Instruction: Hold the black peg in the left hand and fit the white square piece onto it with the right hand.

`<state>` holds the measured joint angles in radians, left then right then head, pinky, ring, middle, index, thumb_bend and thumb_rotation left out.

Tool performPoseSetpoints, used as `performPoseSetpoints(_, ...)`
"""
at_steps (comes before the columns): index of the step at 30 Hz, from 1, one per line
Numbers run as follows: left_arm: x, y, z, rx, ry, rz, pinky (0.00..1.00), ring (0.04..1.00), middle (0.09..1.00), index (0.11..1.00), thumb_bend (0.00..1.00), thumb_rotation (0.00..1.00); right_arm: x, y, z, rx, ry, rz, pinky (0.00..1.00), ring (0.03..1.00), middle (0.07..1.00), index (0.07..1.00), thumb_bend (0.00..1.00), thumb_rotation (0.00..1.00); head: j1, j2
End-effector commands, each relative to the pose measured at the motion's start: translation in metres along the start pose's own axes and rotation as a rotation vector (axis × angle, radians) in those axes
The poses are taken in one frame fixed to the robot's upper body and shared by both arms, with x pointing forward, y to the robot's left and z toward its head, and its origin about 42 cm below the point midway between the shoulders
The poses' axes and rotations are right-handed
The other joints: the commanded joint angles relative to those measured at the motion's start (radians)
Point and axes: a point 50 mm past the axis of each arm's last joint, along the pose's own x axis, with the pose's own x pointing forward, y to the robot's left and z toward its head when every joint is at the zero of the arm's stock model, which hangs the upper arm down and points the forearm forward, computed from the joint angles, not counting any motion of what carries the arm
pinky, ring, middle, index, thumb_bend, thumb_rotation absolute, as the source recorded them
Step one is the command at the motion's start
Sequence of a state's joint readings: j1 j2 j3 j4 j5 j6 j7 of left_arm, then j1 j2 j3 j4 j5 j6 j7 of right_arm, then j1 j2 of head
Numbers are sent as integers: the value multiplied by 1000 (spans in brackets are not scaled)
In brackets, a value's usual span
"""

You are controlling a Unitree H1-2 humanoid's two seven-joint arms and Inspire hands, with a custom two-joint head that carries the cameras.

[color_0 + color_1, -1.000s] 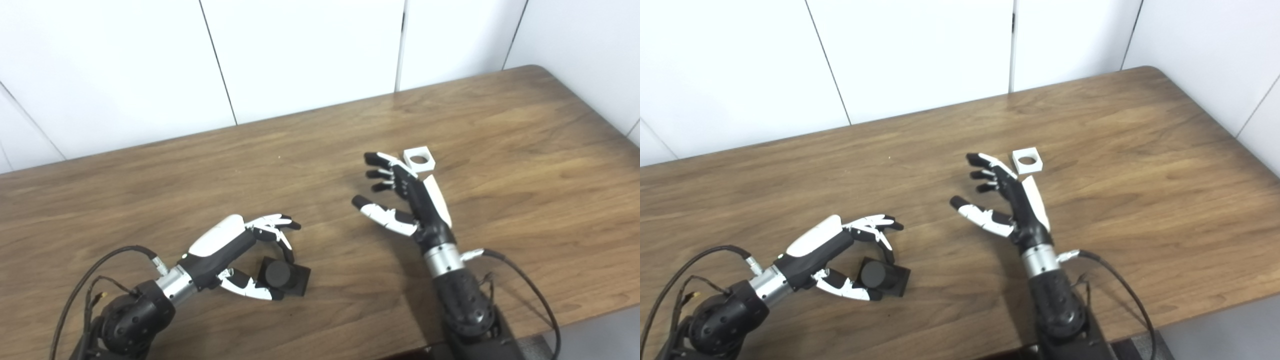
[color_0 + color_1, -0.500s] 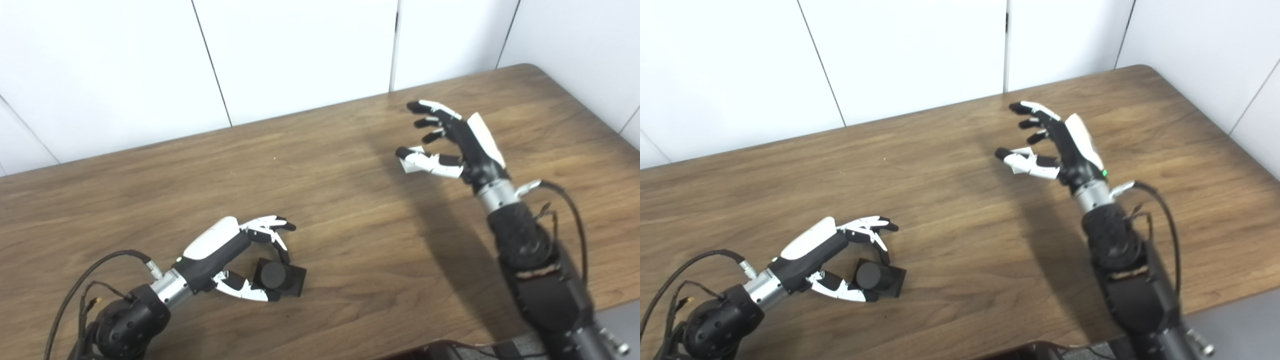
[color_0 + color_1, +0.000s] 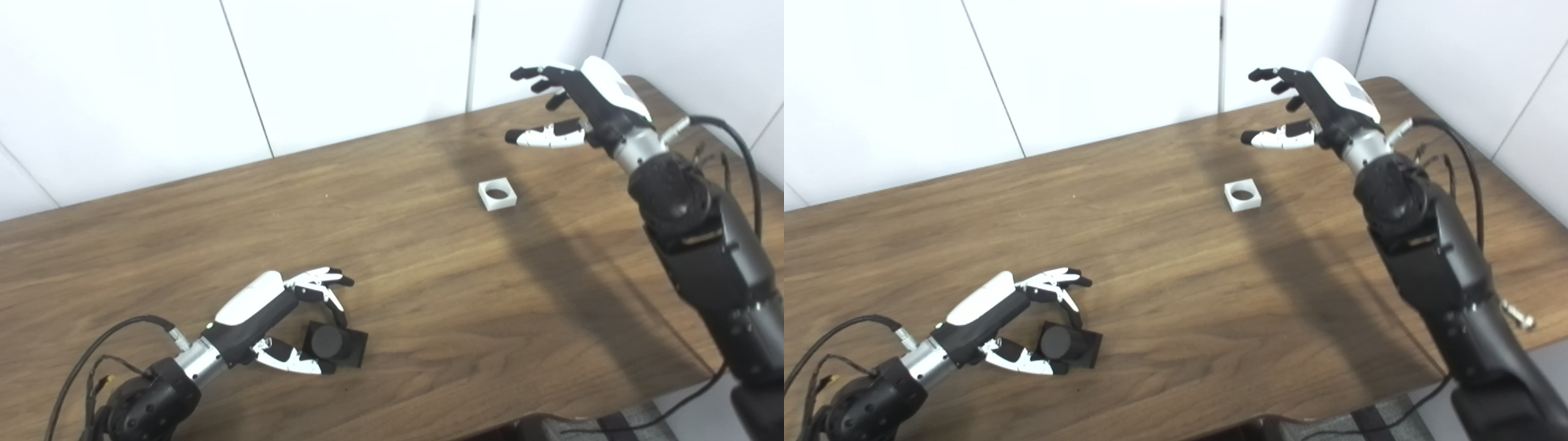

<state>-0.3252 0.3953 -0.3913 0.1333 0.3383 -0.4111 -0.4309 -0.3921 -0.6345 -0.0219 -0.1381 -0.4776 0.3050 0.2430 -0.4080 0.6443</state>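
Now the right hand (image 3: 579, 107) hangs high above the far right part of the bench (image 3: 429, 294), fingers spread, thumb held out, nothing in it. A second ago it sat low, just beside the white square piece (image 3: 497, 193); half a second ago it was raised over the piece, hiding it. It has since gone higher and further back toward the wall, and the piece lies uncovered on the wood, flat, round hole facing up, below and to the left of the hand, well apart from it. Whole view has drifted a little between frames, so part of that shift is the head turning, but the lift of the arm is real. Reading: no grasp has been made on the piece; the right hand must come down again before any fitting can begin. Left hand (image 3: 278, 318), near front left of bench, has barely altered: fingers arched over the black peg (image 3: 334, 344), thumb low alongside it, the peg resting on the bench on its square base. Fingers look near or touching, not clamped; peg not lifted. So both halves of the task are open. Writing, brands, labels: none legible; a pale patch on the back of the right hand shows no readable mark.
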Motion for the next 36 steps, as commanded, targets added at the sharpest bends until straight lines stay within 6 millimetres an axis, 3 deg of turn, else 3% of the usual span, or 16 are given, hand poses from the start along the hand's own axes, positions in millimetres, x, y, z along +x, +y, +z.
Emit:
performPoseSetpoints(1,-9,-4,-9,57,80,-77,853,918,866,491,522,59,15,-26,16,-49,-48,-41,691,862,882,809,665,291,2,-3)
performPoseSetpoints(8,-7,-5,-8,96,119,-107,876,924,874,495,522,59,29,-28,22,-94,-67,28,692,890,912,831,671,293,6,-4)
performPoseSetpoints(17,-8,-6,-7,125,132,-109,886,920,873,493,522,58,43,-30,18,-158,-70,125,658,843,874,805,681,244,16,1)
performPoseSetpoints(28,-10,-9,-11,156,153,-115,890,921,873,491,523,57,46,-26,13,-166,-74,149,641,838,875,807,672,241,16,1)
performPoseSetpoints(36,-10,-8,-12,156,152,-109,880,915,869,491,523,58,49,-28,16,-222,-98,236,671,868,903,819,670,313,16,-1)
